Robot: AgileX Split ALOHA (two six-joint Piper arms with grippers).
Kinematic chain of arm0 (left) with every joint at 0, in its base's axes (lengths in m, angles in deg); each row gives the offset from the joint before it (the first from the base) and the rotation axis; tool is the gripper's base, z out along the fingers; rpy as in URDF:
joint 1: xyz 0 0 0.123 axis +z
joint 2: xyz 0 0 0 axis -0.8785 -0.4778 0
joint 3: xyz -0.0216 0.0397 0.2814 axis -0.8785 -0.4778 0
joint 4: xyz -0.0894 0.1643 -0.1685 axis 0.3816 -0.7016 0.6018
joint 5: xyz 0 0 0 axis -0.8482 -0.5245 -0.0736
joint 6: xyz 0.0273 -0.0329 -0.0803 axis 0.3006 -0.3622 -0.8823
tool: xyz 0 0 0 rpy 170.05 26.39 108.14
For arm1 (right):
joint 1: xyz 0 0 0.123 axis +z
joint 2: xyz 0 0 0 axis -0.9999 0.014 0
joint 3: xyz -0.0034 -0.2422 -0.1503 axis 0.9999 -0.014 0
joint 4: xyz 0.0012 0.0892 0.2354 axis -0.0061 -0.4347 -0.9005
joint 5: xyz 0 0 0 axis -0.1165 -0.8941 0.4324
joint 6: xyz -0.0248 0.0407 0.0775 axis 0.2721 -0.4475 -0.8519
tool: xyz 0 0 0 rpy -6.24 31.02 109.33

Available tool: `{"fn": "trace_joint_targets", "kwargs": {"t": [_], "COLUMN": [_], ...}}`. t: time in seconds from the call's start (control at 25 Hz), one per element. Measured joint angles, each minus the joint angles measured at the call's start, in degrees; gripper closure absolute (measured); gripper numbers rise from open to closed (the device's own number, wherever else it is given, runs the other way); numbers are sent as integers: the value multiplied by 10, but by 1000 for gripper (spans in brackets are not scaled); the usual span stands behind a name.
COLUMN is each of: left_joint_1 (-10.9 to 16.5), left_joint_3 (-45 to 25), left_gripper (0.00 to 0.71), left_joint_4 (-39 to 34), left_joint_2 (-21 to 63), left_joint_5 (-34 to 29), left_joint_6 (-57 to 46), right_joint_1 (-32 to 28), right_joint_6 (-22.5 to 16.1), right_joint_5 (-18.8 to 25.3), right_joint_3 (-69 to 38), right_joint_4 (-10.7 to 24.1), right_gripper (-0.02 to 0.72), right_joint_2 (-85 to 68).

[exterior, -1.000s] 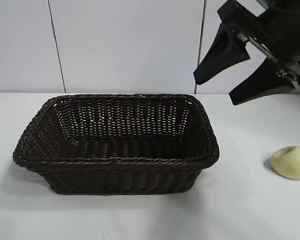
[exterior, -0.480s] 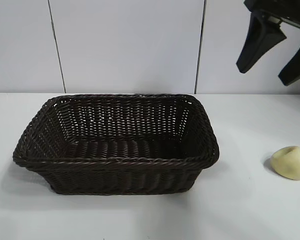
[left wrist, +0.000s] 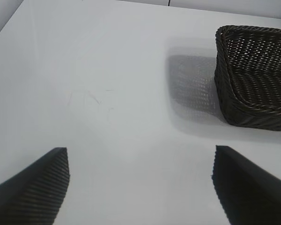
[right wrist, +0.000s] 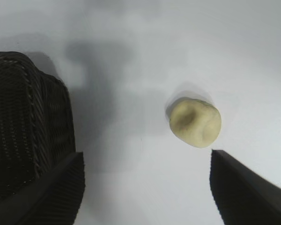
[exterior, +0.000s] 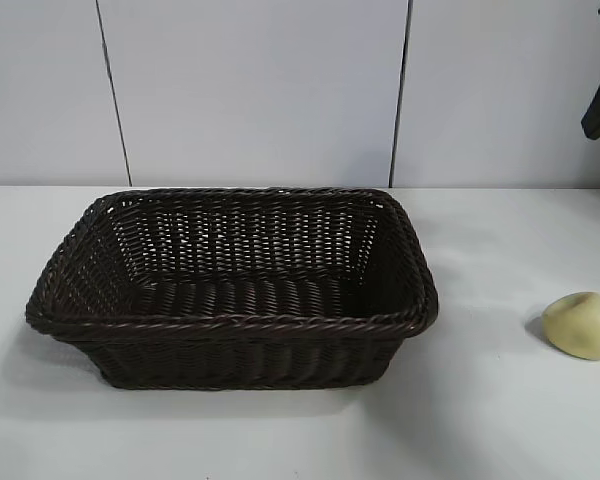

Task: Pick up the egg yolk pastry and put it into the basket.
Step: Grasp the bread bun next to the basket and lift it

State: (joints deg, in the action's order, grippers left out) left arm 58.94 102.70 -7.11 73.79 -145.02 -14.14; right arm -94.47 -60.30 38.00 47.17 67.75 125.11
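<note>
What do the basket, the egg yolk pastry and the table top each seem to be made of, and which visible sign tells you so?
Basket: dark brown woven wicker or a plastic imitation, slightly glossy; interlaced strands and a braided rim show.
Egg yolk pastry: pale yellow, smooth, matte; it looks like dough or a moulded replica, which one cannot be told.
Table: white, smooth, faintly sheened, probably laminate or painted board; it carries soft shadows.
</note>
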Motion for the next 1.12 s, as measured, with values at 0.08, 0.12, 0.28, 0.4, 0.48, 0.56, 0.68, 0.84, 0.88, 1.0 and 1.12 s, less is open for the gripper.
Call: {"fn": "trace_joint_targets", "kwargs": {"t": [0.08, 0.12, 0.28, 0.4, 0.48, 0.56, 0.68, 0.84, 0.88, 1.0, 1.12], "left_joint_1": [0, 0, 0, 0, 0, 0, 0, 0, 0, 0, 0], "left_joint_3": [0, 0, 0, 0, 0, 0, 0, 0, 0, 0, 0], "left_gripper": [105, 105, 105, 105, 105, 105, 105, 105, 105, 105, 105], "left_joint_4": [0, 0, 0, 0, 0, 0, 0, 0, 0, 0, 0], "left_joint_2": [0, 0, 0, 0, 0, 0, 0, 0, 0, 0, 0], "left_joint_5": [0, 0, 0, 0, 0, 0, 0, 0, 0, 0, 0], "left_joint_6": [0, 0, 0, 0, 0, 0, 0, 0, 0, 0, 0], "right_joint_1": [0, 0, 0, 0, 0, 0, 0, 0, 0, 0, 0], "right_joint_6": [0, 0, 0, 0, 0, 0, 0, -3, -8, -26, -47], "right_joint_5": [0, -1, -13, -20, -25, -30, -33, -45, -47, -49, -49], "right_joint_3": [0, 0, 0, 0, 0, 0, 0, 0, 0, 0, 0], "right_joint_4": [-2, -2, -2, -2, -3, -4, -4, 12, 18, 41, 64], "right_gripper": [167, 167, 167, 167, 167, 167, 167, 167, 167, 202, 283], "right_joint_2": [20, 34, 93, 131, 157, 183, 215, 241, 242, 243, 243]}}
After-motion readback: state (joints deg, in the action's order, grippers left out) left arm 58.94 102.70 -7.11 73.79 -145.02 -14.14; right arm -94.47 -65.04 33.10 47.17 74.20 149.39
